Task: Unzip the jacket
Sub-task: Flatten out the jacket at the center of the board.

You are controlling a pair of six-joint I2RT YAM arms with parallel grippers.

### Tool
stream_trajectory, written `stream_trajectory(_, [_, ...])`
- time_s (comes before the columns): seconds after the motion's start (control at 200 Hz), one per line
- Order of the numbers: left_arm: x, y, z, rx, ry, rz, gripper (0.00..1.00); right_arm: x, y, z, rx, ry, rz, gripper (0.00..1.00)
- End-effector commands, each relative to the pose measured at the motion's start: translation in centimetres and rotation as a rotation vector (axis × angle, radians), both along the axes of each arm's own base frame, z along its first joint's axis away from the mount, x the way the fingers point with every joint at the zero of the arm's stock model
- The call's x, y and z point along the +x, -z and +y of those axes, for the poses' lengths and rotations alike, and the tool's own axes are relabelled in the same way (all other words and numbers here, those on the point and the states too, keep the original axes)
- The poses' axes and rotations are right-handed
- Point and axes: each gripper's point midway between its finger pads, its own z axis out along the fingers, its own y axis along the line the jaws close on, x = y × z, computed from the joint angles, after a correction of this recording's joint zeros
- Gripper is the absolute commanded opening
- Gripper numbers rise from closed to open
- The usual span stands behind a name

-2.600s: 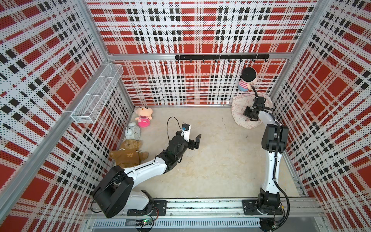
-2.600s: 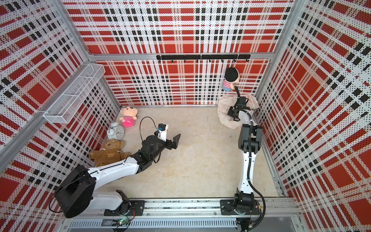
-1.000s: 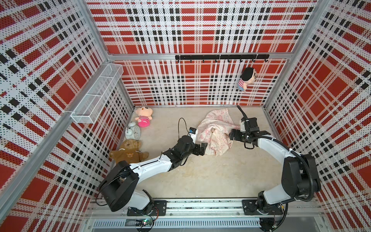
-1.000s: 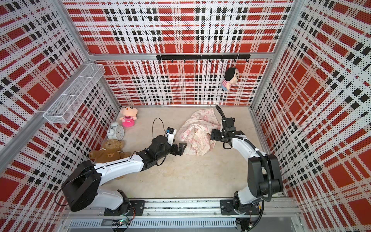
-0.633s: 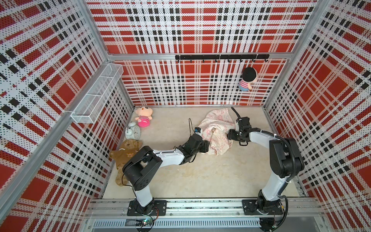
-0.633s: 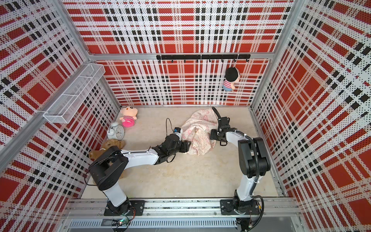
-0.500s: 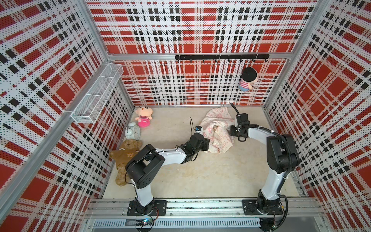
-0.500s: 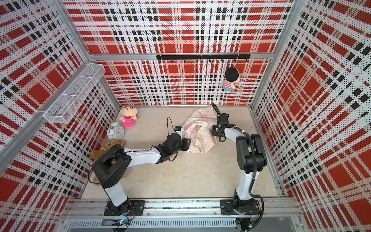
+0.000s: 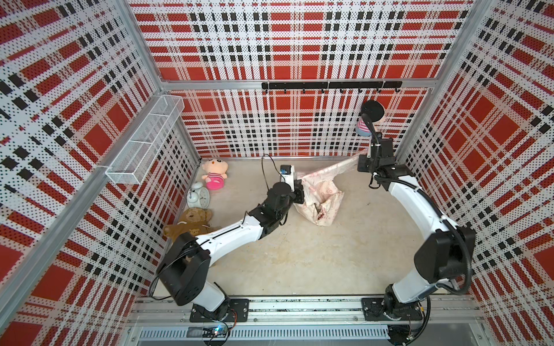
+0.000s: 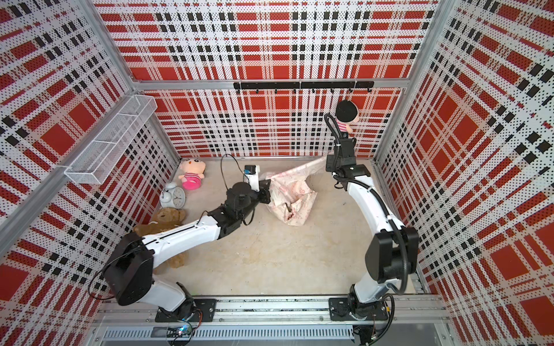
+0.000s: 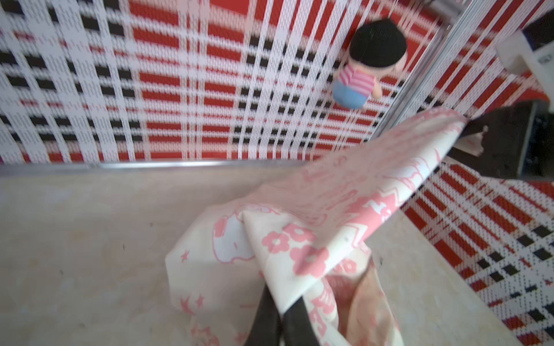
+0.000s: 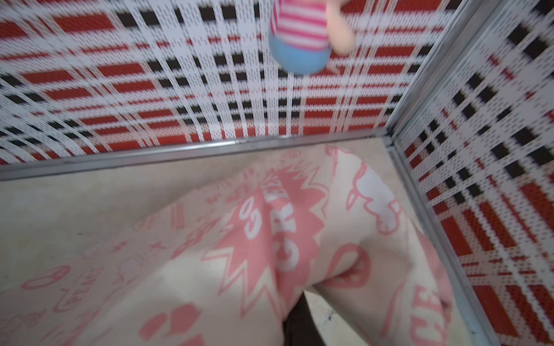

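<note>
**Q:** State the quantity per item class.

**A:** Two white robot arms with black joints: the left arm (image 9: 233, 236) and the right arm (image 9: 413, 200). One cream fabric jacket with pink print (image 9: 322, 191).

**Q:** Soft toys?

**A:** Three. One brown plush teddy bear (image 9: 192, 223), one pink plush doll (image 9: 214, 175), and one black-haired plush doll in a striped top (image 9: 372, 111).

**Q:** Remaining items?

**A:** One white twin-bell alarm clock (image 9: 198, 196). One white wire-mesh basket (image 9: 144, 143) with three compartments. One black hook rail (image 9: 329, 85).

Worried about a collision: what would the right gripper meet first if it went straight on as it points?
The right gripper is shut on the jacket, so that fabric comes first. Past it, probably the floor by the back wall; depth is unclear.
</note>
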Motion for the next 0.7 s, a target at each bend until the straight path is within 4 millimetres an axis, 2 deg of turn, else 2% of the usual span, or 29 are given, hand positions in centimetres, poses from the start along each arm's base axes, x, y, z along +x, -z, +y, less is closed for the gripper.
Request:
stream_trajectory(0.0, [-0.3,-5.7,3.2,0.083,-0.044,-0.105,0.00,-3.9,-6.4,-3.4,-0.102,0.113,-0.125,0.00])
stream_trajectory(0.1, [-1.6,-9.6,3.9,0.146,0.001,-0.169,0.00,-7.0,-10.7,-4.5,-0.119,0.139,-0.219,0.00])
stream_trajectory(0.18, [-2.3,-11.9,4.4,0.188,0.032,-0.205,0.00,-8.4,-13.3,-4.7,-0.139,0.135,-0.264,0.00])
stream_trajectory(0.256, [-1.2,-13.1,5.2,0.183,0.056,-0.192,0.00,-7.9,-13.8,-4.7,-0.173,0.127,-0.238,0.00])
stream_trajectory(0.296, [0.1,-13.0,5.7,0.174,0.071,-0.157,0.00,-6.8,-12.9,-4.6,-0.192,0.123,-0.190,0.00])
stream_trajectory(0.341, [1.9,-12.3,6.0,0.167,0.080,-0.100,0.00,-5.5,-11.2,-4.5,-0.207,0.121,-0.125,0.00])
stream_trajectory(0.366, [3.0,-11.3,5.9,0.171,0.093,-0.061,0.00,-4.6,-10.0,-4.2,-0.211,0.111,-0.086,0.00])
stream_trajectory(0.431, [5.9,-8.4,5.3,0.181,0.106,0.029,0.00,-2.2,-5.4,-3.6,-0.223,0.089,0.038,0.00])
stream_trajectory(0.496, [8.4,-4.6,4.2,0.196,0.113,0.107,0.34,0.0,-0.3,-3.4,-0.234,0.084,0.163,0.00])
stream_trajectory(0.586, [11.1,-0.1,3.1,0.198,0.091,0.143,0.51,2.6,7.0,-4.2,-0.204,0.104,0.324,0.00])
stream_trajectory(0.621, [11.8,0.8,3.1,0.177,0.074,0.133,0.57,3.3,9.7,-4.8,-0.177,0.118,0.387,0.06])
stream_trajectory(0.646, [12.2,1.2,3.2,0.173,0.060,0.122,0.58,3.5,11.2,-5.1,-0.163,0.127,0.426,0.14])
stream_trajectory(0.661, [12.5,1.3,3.5,0.168,0.042,0.115,0.59,3.6,11.7,-5.4,-0.154,0.133,0.443,0.23])
stream_trajectory(0.691, [12.7,1.0,4.1,0.161,0.003,0.096,0.65,3.5,12.7,-5.6,-0.143,0.142,0.474,0.51])
